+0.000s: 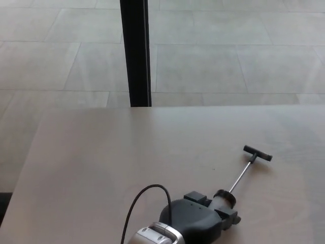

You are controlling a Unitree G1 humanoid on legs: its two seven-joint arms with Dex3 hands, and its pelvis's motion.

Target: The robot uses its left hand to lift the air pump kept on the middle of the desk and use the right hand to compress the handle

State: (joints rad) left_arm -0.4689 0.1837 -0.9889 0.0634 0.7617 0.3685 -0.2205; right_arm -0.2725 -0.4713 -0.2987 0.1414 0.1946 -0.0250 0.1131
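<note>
My left hand [195,218] sits at the bottom edge of the head view, shut on the air pump [226,199]. Most of the pump's white barrel is hidden under the hand; only a short piece by its black collar shows. The thin metal rod [241,176] runs up and to the right from the collar, tilted off the desk. It ends in a black T-handle [257,153]. My right hand does not show.
The pale desk [101,152] fills the lower half of the view, its far edge near the middle. Beyond it a black post [134,51] stands on a tiled floor. A black cable [144,201] loops from my left wrist.
</note>
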